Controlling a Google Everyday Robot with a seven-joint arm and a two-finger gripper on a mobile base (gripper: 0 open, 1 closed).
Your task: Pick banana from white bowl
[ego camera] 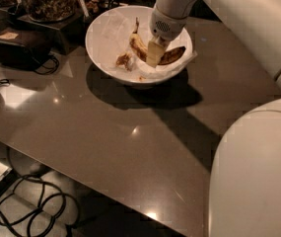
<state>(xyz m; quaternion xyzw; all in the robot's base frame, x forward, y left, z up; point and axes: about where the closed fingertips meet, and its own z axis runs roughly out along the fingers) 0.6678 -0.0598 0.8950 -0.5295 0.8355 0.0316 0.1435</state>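
We see the banana [139, 46] held just off the bottom of the white bowl [100, 29], with a small brown scrap [125, 59] just beside it. The gripper [155, 55] sits on the banana's middle; it grasps the banana. The bowl stands on a brown table [105, 132].

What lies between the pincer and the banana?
Nothing visible: in the camera view the pincer is directly over the middle of the banana, inside the white bowl.

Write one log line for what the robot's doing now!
gripper: down inside white bowl, at middle of banana | banana: held just off bottom of white bowl | lift: under way
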